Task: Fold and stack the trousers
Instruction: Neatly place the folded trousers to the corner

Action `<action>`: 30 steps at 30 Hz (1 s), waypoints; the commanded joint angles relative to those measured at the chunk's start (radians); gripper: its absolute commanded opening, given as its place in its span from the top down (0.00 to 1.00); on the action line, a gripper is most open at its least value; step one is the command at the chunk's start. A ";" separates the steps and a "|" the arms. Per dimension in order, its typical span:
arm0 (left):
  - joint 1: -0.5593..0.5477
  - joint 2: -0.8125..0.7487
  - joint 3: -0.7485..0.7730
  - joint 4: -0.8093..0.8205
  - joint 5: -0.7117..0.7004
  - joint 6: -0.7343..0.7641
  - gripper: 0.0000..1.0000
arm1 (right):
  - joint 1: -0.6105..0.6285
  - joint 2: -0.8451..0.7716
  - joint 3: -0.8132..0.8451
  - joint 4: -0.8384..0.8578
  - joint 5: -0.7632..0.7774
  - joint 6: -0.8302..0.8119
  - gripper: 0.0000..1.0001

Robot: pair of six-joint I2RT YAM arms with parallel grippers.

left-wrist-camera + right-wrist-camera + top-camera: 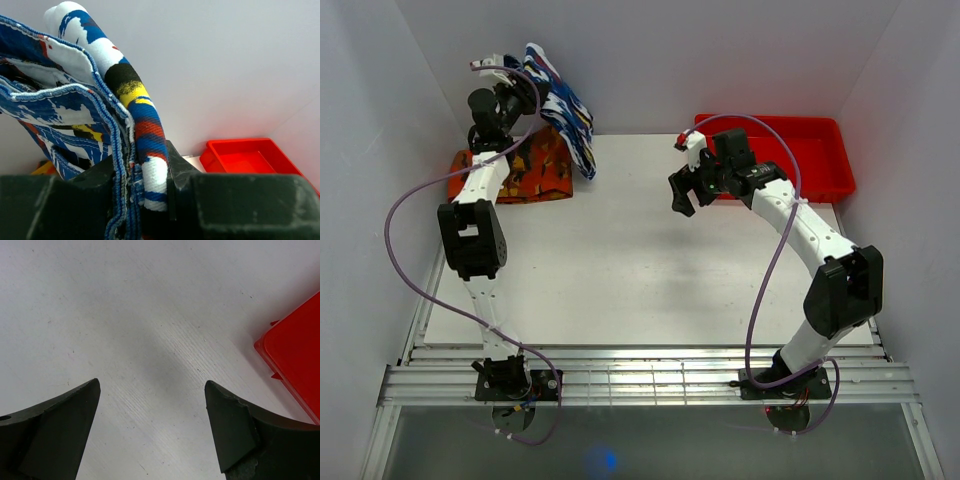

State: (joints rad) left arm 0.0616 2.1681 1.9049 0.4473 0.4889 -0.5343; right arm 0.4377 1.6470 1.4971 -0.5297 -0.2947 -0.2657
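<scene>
My left pincer [142,190] clamped on bunched trousers [65,105], held above tabletop [620,260]; legs cut off at frame edge. My right pincer [152,425] apart, near red bin [295,345], bin mostly cropped.

White table [640,260] with a red bin [820,160] (far right) and folded orange-patterned cloth [535,175].
</scene>
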 commanded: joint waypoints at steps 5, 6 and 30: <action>0.089 -0.155 -0.052 0.169 0.017 -0.058 1.00 | -0.005 0.030 0.057 -0.007 -0.026 0.003 0.10; 0.098 -0.160 -0.069 0.186 0.023 -0.062 1.00 | -0.005 0.030 0.060 -0.010 -0.026 0.005 0.10; 0.365 0.001 -0.251 -0.042 0.031 0.132 1.00 | -0.005 0.071 0.140 -0.113 -0.017 -0.021 0.10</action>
State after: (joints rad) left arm 0.4107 2.1498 1.6028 0.4175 0.5499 -0.4908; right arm 0.4377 1.7103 1.5852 -0.6140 -0.3019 -0.2710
